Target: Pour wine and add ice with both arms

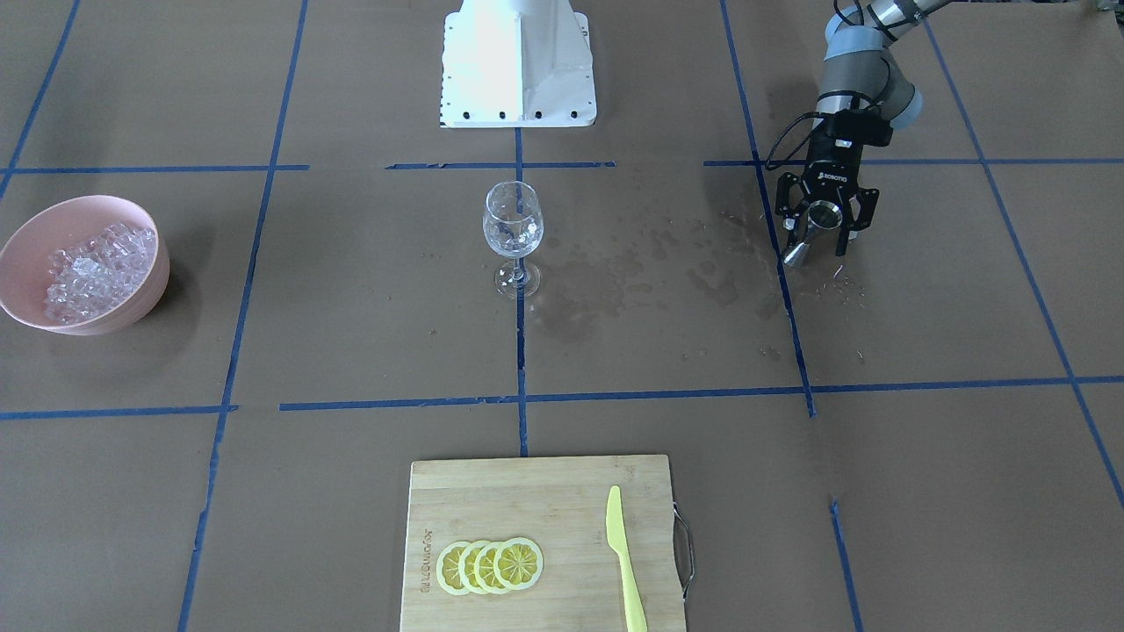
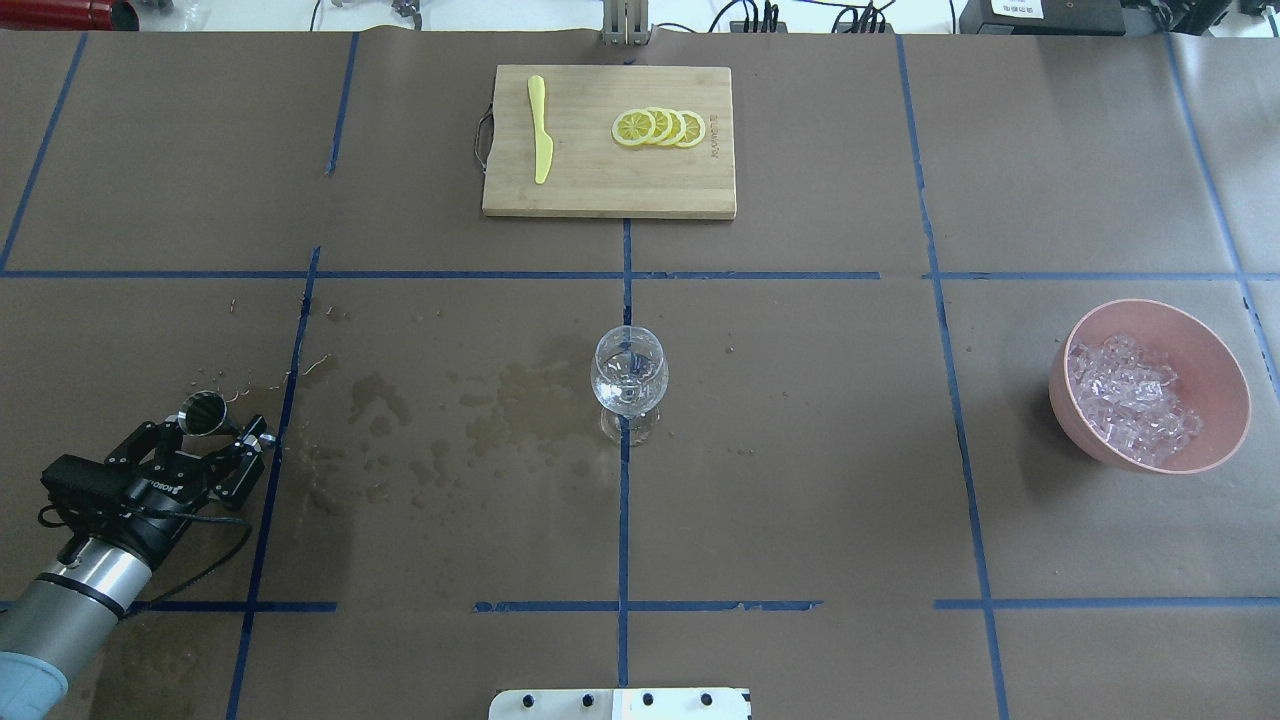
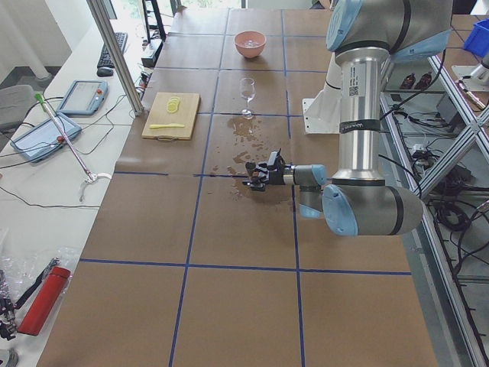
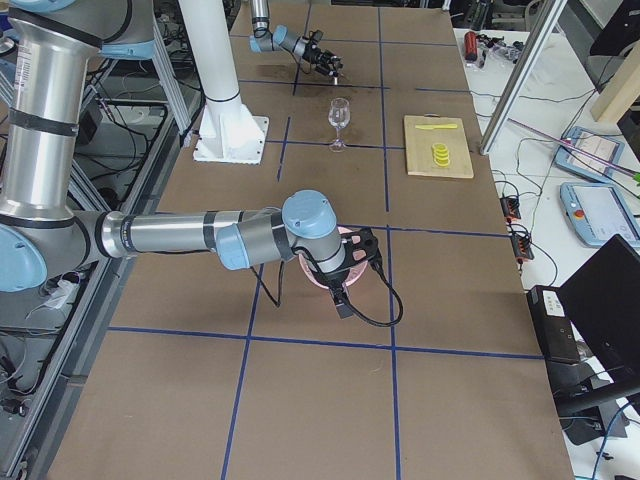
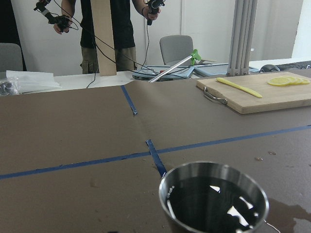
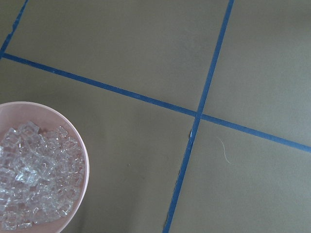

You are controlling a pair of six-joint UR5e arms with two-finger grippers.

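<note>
My left gripper [image 1: 818,235] [image 2: 218,427] is low over the table on my left side, shut on a small steel jigger [image 1: 810,233] [image 2: 204,411] that sits tilted between its fingers. In the left wrist view the jigger [image 5: 167,189] holds clear wine [image 5: 214,208]. A clear wine glass [image 1: 514,226] [image 2: 629,378] stands at the table's centre with glassy glints inside. Ice [image 1: 92,268] [image 2: 1130,400] [image 6: 34,187] fills a pink bowl [image 1: 70,218] [image 2: 1218,362]. My right gripper [image 4: 352,256] hovers over that bowl; it is wide open.
Wet stains [image 2: 500,400] spread between the jigger and the glass. On the far side lies a wooden cutting board [image 2: 600,185] with lemon slices [image 2: 660,127] and a yellow knife [image 2: 540,140]. The white robot base [image 1: 518,61] stands behind the glass. A person [image 5: 104,34] stands beyond the table.
</note>
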